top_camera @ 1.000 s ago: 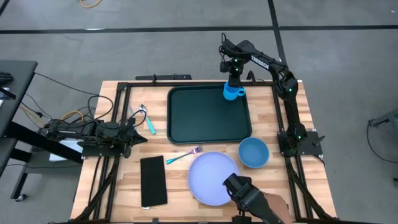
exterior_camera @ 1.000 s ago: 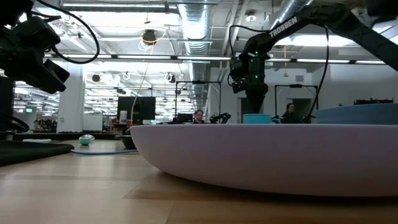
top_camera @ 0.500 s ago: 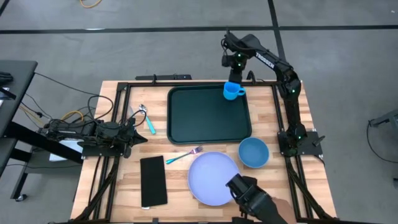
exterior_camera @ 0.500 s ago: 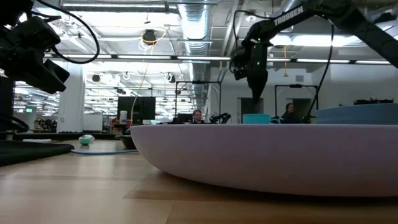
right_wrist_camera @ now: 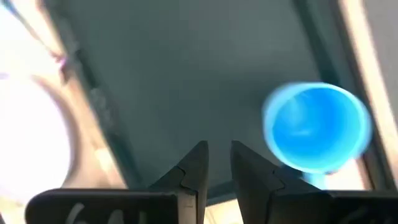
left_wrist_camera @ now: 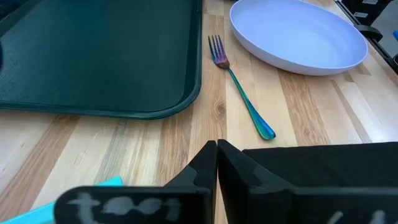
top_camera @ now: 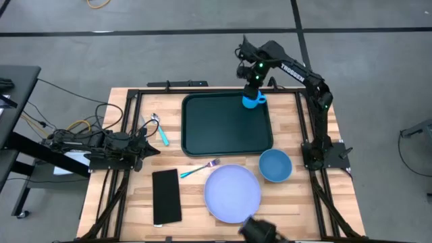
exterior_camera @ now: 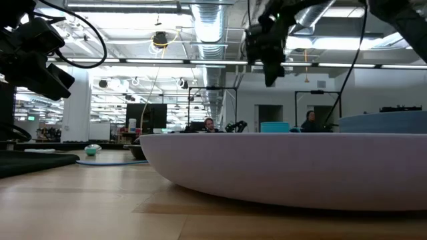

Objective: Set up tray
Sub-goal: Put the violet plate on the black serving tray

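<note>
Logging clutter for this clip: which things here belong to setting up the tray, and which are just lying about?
Job:
tray
blue cup, on the tray's far right corner
plate
bowl
fork
spoon
right gripper, empty, above the cup

Lying about:
black rectangle
cables
left gripper, parked shut

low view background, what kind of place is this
Probably an open-plan lab or workshop: exposed ceiling ducts, long strip lights, and people seated at workstations far behind the wooden table.

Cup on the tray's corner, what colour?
Bright blue cup; clearest in the high view.
</note>
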Controlling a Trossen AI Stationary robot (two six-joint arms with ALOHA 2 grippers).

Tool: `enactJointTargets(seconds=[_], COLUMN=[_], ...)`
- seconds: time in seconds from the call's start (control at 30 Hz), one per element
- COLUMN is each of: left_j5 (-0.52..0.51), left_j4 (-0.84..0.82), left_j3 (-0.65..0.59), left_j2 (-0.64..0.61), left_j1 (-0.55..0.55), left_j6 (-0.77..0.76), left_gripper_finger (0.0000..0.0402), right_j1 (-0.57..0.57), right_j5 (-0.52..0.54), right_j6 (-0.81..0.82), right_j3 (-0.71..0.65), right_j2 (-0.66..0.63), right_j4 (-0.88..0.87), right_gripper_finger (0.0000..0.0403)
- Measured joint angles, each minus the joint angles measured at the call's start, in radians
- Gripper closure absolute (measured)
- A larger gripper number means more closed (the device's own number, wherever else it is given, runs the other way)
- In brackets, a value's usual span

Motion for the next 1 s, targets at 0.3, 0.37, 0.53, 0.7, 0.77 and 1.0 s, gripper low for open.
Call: enactJointTargets(seconds=[0.3, 0.37, 0.53, 0.7, 0.77, 1.0], left_j5=[0.0, 0.0, 0.0, 0.0, 0.0, 0.0], left_j4=[0.0, 0.0, 0.0, 0.0, 0.0, 0.0], left_j3=[0.0, 0.0, 0.0, 0.0, 0.0, 0.0], left_j2=[0.0, 0.0, 0.0, 0.0, 0.0, 0.0], left_j1=[0.0, 0.0, 0.0, 0.0, 0.0, 0.0], left_j6=[0.0, 0.0, 0.0, 0.0, 0.0, 0.0], left_gripper_finger=[0.0401, 0.0401, 0.0401, 0.0401, 0.0401, 0.0401], right_j1=[0.153, 0.177, 0.253, 0.395, 0.455, 0.582], right_j5=[-0.099, -0.097, -0.093, -0.045, 0.003, 0.092], right_j6=[-0.042, -0.005, 0.142, 0.285, 0.308, 0.397], right_j3=[-0.246, -0.348, -0.592, -0.788, -0.829, -0.853], right_j2=[-0.187, -0.246, -0.39, -0.526, -0.556, -0.534], right_j4=[0.097, 0.17, 0.316, 0.482, 0.525, 0.661], right_gripper_finger=[0.0342, 0.0342, 0.0342, 0.0342, 0.0342, 0.0342])
